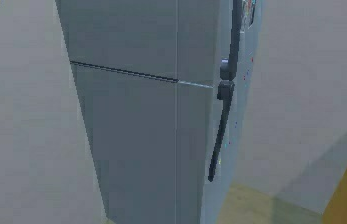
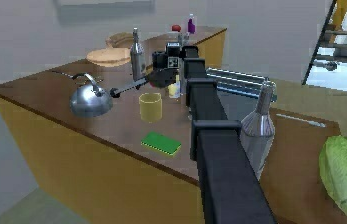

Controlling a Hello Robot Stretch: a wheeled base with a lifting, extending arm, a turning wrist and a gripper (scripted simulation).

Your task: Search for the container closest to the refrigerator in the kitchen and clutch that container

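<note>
Where the dark square arm reaches out across the brown wooden tabletop, the gripper sits among standing items, so I cannot tell how its fingers are set or whether it holds anything. Items noted:
- pale yellow cup-shaped container, upright on the tabletop just beside the gripper
- shiny metal kettle, near the gripper
- flat green rectangular pad
- tall dark bottle
- silver metal flask, beside the arm
- green lettuce head

Tall grey refrigerator with a dark handle stands close ahead.
</note>
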